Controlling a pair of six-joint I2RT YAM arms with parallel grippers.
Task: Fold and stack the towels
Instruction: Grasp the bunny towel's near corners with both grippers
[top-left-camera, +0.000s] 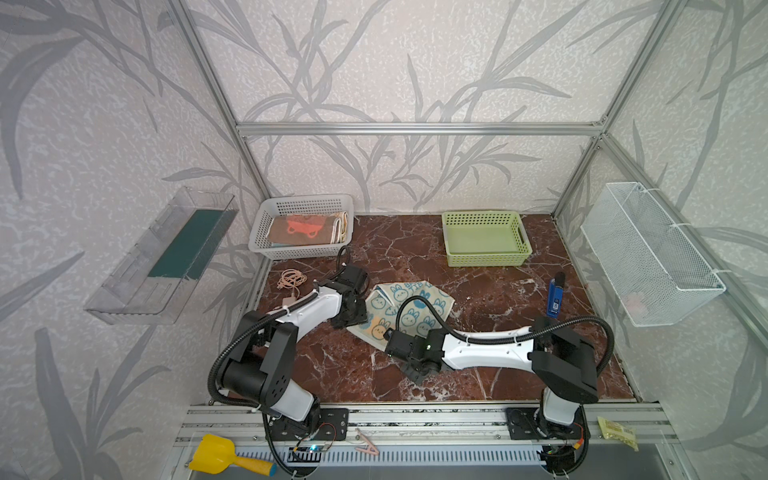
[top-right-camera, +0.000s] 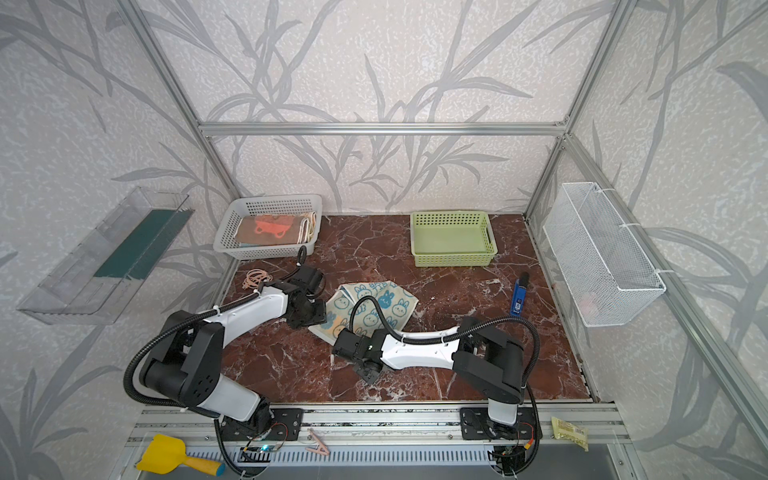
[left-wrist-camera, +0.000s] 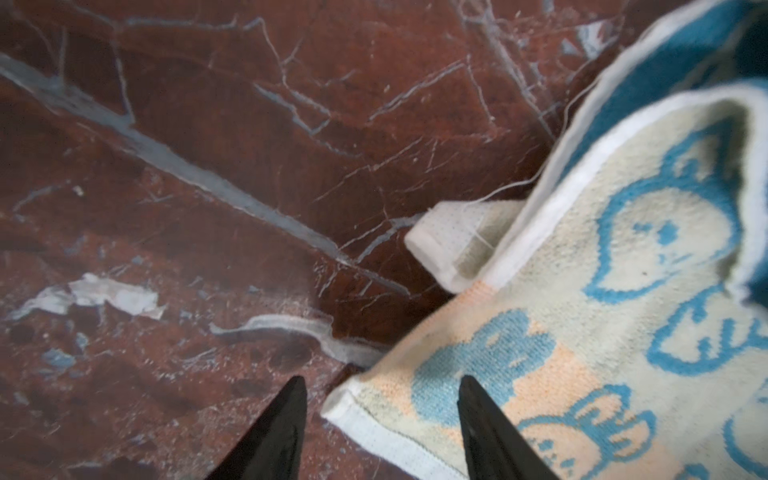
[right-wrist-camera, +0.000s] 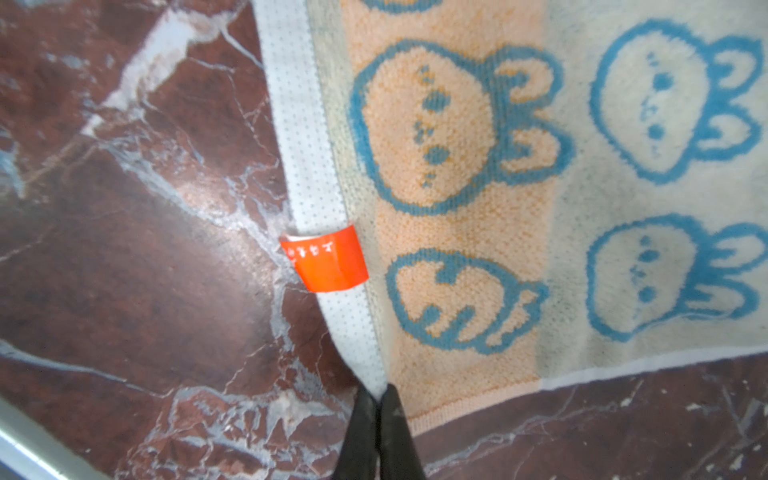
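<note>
Packet (top-left-camera: 617, 432) on the front rail, nearest us: printed, too small to read.

Right claw (right-wrist-camera: 379, 409): tips pressed together, pinching the white hem at a near corner of the bunny towel (right-wrist-camera: 457, 208).

Left claw (left-wrist-camera: 380, 390): spread, gripping nothing. It straddles another corner of the bunny towel, with one finger over the terry and the other over bare tabletop (top-left-camera: 498, 353).

The bunny towel sits mid-tabletop between the two arms in both top views. It's rumpled, and one edge has flopped over to show the blue reverse.

Far left is the white basket (top-left-camera: 307, 200) with a folded stack inside. The brown towel (top-left-camera: 291, 232), with a red figure on it, is on top, and more folded edges show beside it. We can't tell the count. Far right is the green basket (top-left-camera: 486, 216), and we see no towel in it.

Our read: mostly done. The bunny towel is the only loose one we see. Left to do: flatten it, fold it, put it on the stack.

Writing:
- Orange tag (right-wrist-camera: 328, 262) on the hem just beyond the right claw: white characters, we can't make them out.
- Blue item (top-left-camera: 555, 297) at the right of the tabletop: has a label, unreadable at this size.
</note>
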